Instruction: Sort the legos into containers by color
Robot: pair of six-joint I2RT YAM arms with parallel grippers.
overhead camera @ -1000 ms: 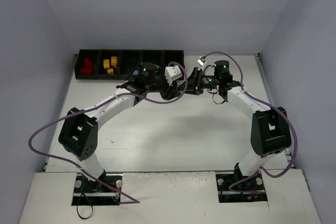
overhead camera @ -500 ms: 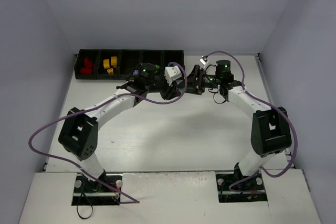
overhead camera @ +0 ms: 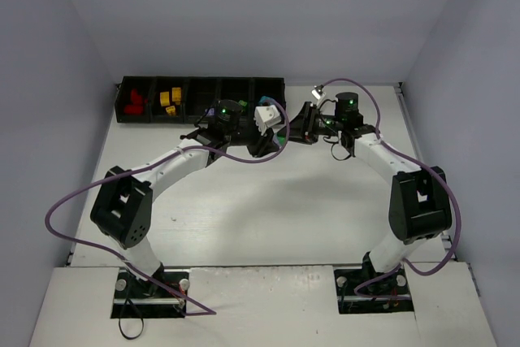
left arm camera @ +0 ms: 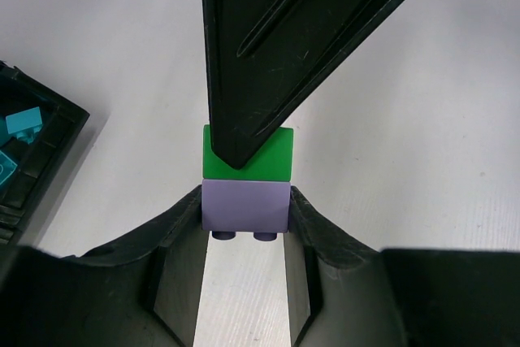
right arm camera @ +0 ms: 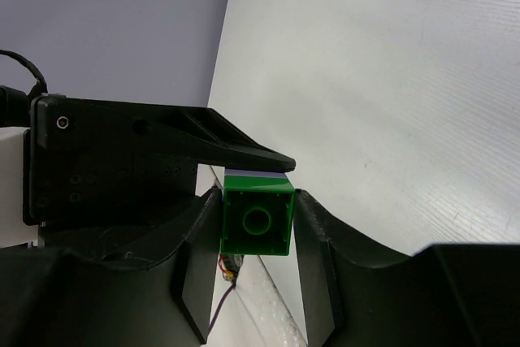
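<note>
My right fingers [right arm camera: 199,241] are open around the green lego [right arm camera: 257,221]; my left fingers [left arm camera: 175,237] grip its lilac half [left arm camera: 245,207], ready for pulling apart.

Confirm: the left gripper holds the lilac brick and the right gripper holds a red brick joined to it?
Not red, and not yet held: the right gripper is open around a green brick, as the right wrist view shows. It is joined to the lilac brick that the left gripper holds.
</note>
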